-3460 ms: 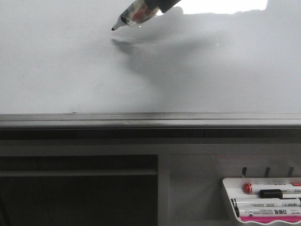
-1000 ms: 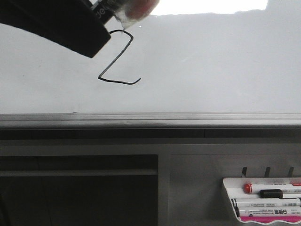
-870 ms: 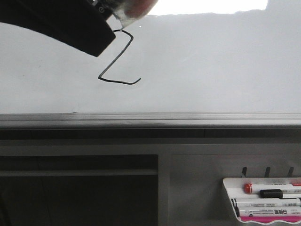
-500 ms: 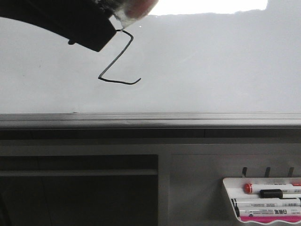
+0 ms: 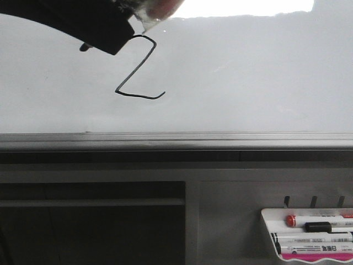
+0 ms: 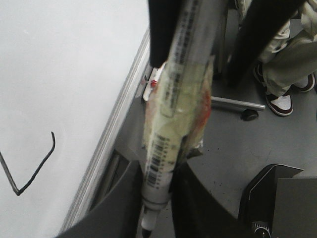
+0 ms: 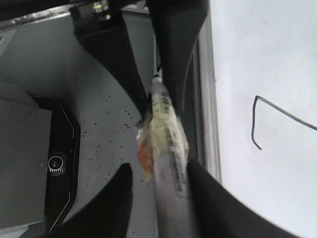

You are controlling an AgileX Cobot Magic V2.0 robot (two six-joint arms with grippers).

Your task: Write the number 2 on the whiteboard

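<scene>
The number 2 stands in thin black line on the whiteboard, left of middle. Parts of it show in the left wrist view and the right wrist view. My left gripper is shut on the tape-wrapped marker near its black tip. In the front view it is the black shape just left of the 2's hook. My right gripper is open around the marker's barrel, with a gap at one finger. The marker's taped part shows at the top edge.
A grey metal rail runs along the board's lower edge. A small white tray with several markers hangs at the lower right. A person's legs and shoes stand on the grey floor. A black box sits on the floor.
The 2 has been drawn since the oldest frame. Over the last second the left gripper has drifted upward, uncovering more of the 2's hook. The marker stays at the top edge.
</scene>
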